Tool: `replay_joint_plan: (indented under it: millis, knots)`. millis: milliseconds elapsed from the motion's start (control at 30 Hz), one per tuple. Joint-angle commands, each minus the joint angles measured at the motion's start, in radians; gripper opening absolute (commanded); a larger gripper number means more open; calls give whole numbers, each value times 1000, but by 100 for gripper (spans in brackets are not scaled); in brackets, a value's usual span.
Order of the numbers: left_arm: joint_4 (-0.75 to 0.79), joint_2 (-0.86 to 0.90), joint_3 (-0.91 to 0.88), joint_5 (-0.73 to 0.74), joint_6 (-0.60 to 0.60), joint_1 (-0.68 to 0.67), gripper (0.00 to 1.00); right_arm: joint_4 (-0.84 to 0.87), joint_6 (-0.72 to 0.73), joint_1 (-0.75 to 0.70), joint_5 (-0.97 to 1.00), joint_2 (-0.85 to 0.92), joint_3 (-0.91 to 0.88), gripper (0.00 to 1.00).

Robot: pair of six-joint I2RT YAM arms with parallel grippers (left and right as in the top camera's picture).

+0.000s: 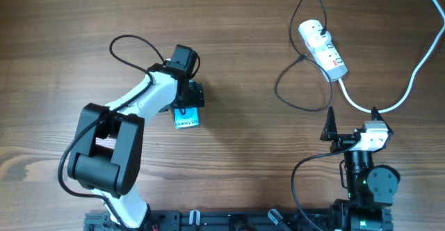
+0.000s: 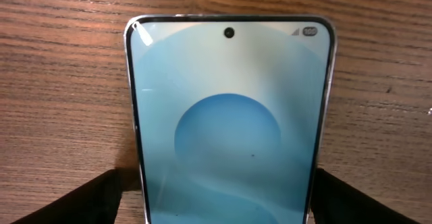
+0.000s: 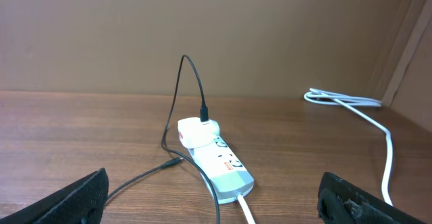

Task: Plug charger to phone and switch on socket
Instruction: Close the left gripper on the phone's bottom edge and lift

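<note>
While wide, left gripper [image 2: 223, 198] astride phone [image 2: 229, 116]

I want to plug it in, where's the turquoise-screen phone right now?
Overhead, the turquoise-screened phone lies on the left half of the wooden table, straddled by the left arm's tool, well away from the white power strip at upper right.
</note>
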Motion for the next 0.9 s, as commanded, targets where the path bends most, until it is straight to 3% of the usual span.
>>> replay_joint_plan:
  millis: [0,267,867]
  knots:
    - [-22,100,-55,103,-21,-14,84,5,-8,5,-11,-12,-1,100]
    - [-22,100,-55,104,-85,-24,62,5,-8,5,-12,-12,-1,100]
    - [-105,94,47,103,-84,-22,58,5,-8,5,-12,-12,-1,100]
